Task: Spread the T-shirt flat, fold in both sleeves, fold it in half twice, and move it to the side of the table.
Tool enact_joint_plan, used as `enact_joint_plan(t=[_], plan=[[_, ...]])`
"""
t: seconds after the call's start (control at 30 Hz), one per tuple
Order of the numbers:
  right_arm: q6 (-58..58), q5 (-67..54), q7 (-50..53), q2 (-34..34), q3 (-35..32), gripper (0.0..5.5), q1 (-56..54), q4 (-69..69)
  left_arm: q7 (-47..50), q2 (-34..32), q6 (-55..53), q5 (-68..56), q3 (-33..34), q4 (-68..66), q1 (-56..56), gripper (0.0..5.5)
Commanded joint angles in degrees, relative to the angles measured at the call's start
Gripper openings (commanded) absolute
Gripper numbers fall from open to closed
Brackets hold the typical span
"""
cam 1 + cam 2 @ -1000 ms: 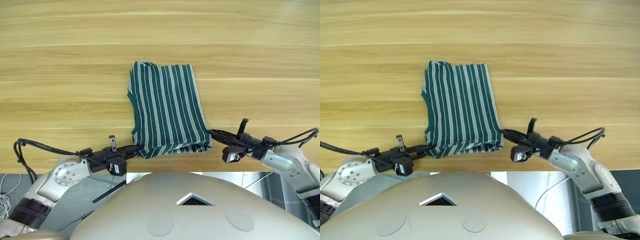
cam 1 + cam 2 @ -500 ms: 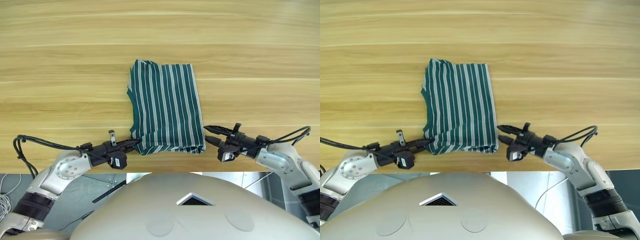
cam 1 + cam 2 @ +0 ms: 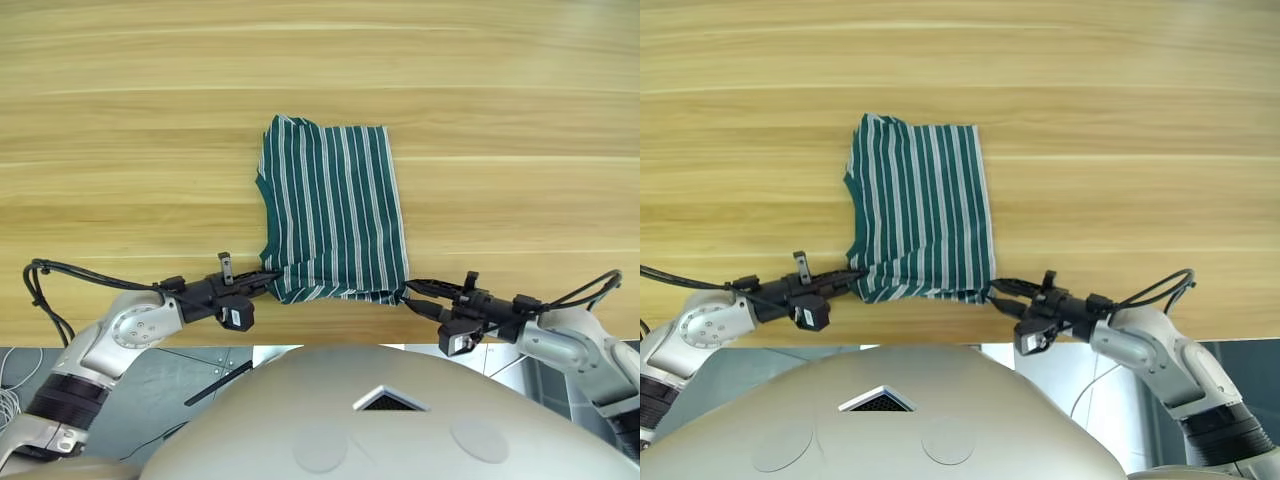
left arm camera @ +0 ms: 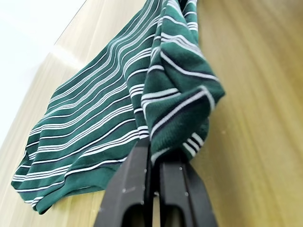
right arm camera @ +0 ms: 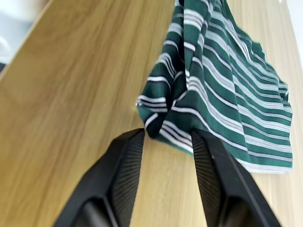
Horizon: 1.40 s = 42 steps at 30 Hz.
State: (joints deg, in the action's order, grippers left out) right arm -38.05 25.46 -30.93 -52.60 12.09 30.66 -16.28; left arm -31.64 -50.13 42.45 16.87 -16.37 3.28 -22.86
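A: Nearest, at the front edge of the table (image 3: 120, 130), on the left side?

B: Left gripper (image 3: 268, 279), closed tight on the near left corner of the T-shirt (image 3: 333, 210). No gap between the fingers (image 4: 135, 175); a bunched fold of striped cloth pinched at their tips.

A: And level with it, on the right side?

B: Right gripper (image 3: 408, 292), at the near right corner of the cloth. Spread apart, with one finger (image 5: 125, 165) to each side of the corner fold. Cloth lying between the tips, not squeezed.

A: Farther out, between the two arms?

B: Body of the T-shirt, dark green with thin white stripes, folded to a narrow rectangle. Flat on the wood near the middle of the table's width, long sides running away from the robot. Near hem slightly rumpled, just inside the front edge of the table. Left side curved inward partway along; right side nearly straight. Far edge flat, with a small peak at the far left corner.

A: Beyond the far edge?

B: Light wooden boards, grain running left to right.
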Motion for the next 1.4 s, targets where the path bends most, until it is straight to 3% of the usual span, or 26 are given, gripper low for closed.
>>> enact_joint_plan(t=[0.03, 0.43, 0.77, 1.07, 1.4], plan=[[-0.36, 0.87, -0.72, 0.87, 1.42, 1.84, -2.37, 1.11, -0.54, -0.06, -1.69, 3.46, -0.50, -1.85, -0.37, 0.00], [-1.32, 1.61, -0.08, 2.66, 2.38, 1.84, -7.23, 4.02, -0.05, 1.60, -1.74, 4.18, -1.86, -2.98, -0.21, 0.00], [-1.87, -0.47, 0.02, 3.39, 2.31, 0.16, -7.32, 3.37, 0.11, 1.77, -1.12, 4.47, -2.05, -3.51, 0.69, 0.00], [-1.74, -3.62, -0.52, 4.44, 2.56, 0.12, -6.66, 2.66, -0.30, 2.95, 0.07, 6.45, -4.55, -3.57, 2.97, 0.00], [0.12, -5.68, -1.11, 0.92, -2.29, 0.12, 2.18, -0.38, 0.34, -0.42, -0.69, 4.55, -2.47, 1.15, -5.88, 0.00]])
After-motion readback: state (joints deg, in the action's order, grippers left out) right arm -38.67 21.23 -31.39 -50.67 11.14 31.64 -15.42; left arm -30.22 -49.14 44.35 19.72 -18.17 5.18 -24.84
